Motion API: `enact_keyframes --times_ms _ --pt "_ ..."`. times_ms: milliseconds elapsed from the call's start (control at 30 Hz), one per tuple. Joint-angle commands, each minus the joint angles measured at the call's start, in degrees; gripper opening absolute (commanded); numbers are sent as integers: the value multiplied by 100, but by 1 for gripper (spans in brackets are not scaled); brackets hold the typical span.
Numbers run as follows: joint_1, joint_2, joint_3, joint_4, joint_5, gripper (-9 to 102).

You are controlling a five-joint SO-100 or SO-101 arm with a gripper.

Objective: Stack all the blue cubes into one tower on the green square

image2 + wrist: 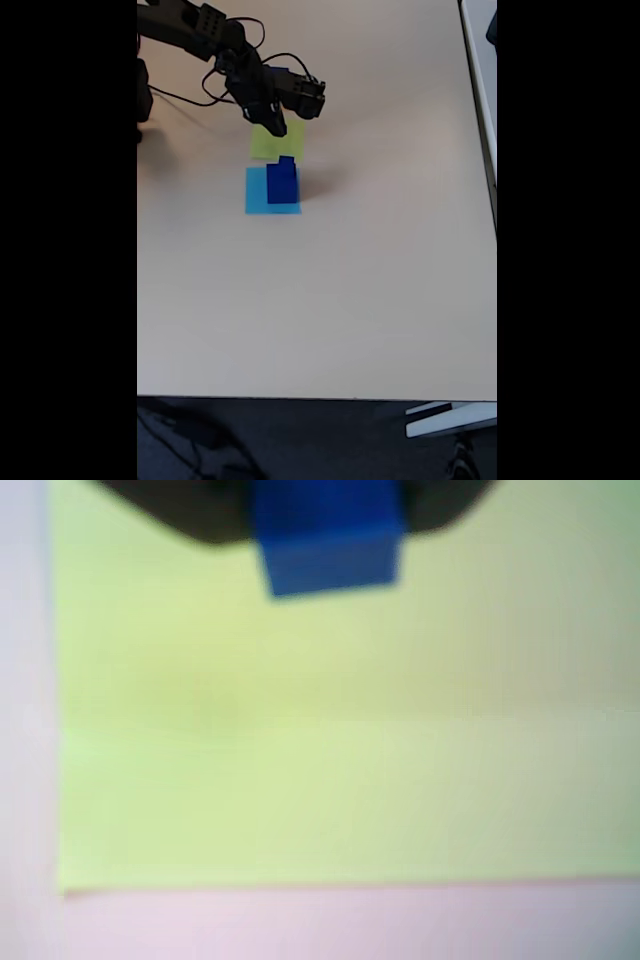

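In the blurred wrist view a small blue cube (326, 542) sits between the dark jaws of my gripper (326, 525), which is shut on it, just above the green square (330, 770). From the fixed view my gripper (274, 124) hangs over the far part of the green square (262, 148); the held cube is hidden there. Just in front of the green paper, a larger blue cube (282, 185) stands with a smaller blue cube (287, 162) on top of it.
The two stacked cubes rest on a flat light-blue paper square (257, 196) that lies just in front of the green one. The arm and its black cables (200, 30) reach in from the top left. The beige table (350, 290) stretches wide to the right and front.
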Motion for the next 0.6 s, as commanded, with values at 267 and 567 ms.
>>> enact_keyframes --times_ms 267,567 --pt "-202 18 176 -422 299 0" --pt "-167 -44 422 -642 396 0"
